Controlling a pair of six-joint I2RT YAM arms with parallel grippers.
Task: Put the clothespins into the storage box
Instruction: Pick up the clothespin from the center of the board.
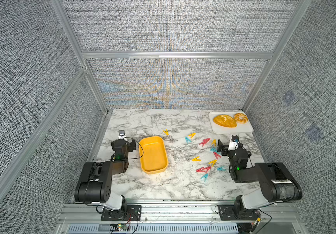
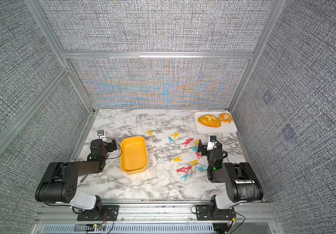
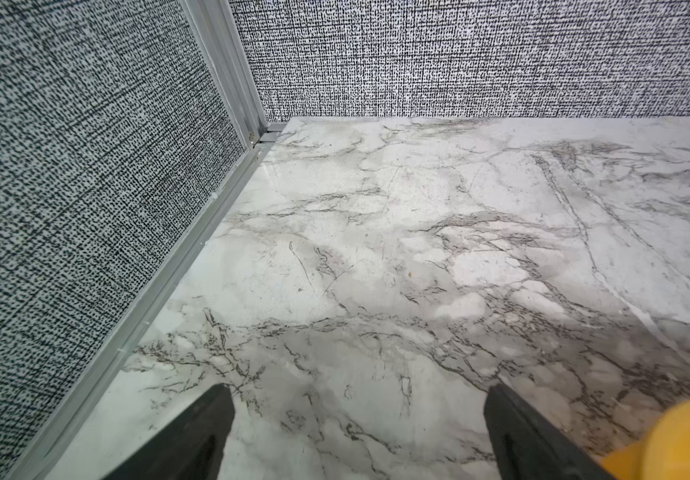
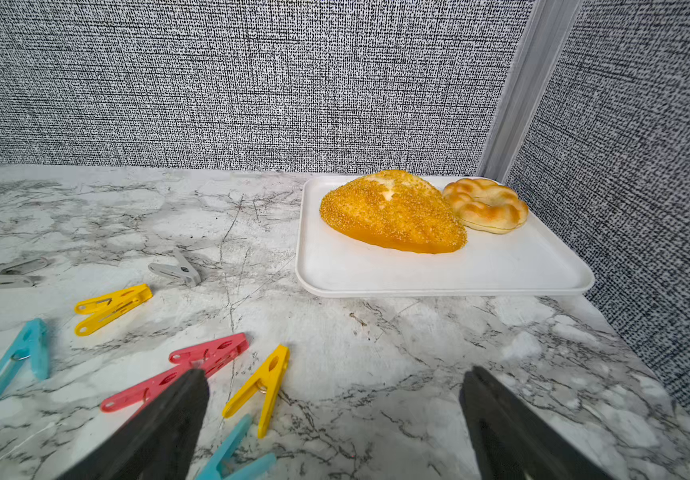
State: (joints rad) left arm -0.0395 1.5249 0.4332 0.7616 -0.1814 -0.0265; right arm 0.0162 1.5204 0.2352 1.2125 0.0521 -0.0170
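The storage box is a yellow tub, empty, left of the table's middle; one corner of it shows in the left wrist view. Several clothespins lie scattered right of it, among them a yellow one, a red pair, a teal one and a grey one. My left gripper is open over bare marble beside the box's far left corner. My right gripper is open and empty, with a yellow clothespin, a red one and a teal one by its one finger.
A white tray with a seeded loaf and a ring bun stands in the far right corner. Fabric walls on aluminium rails close in the left, back and right sides.
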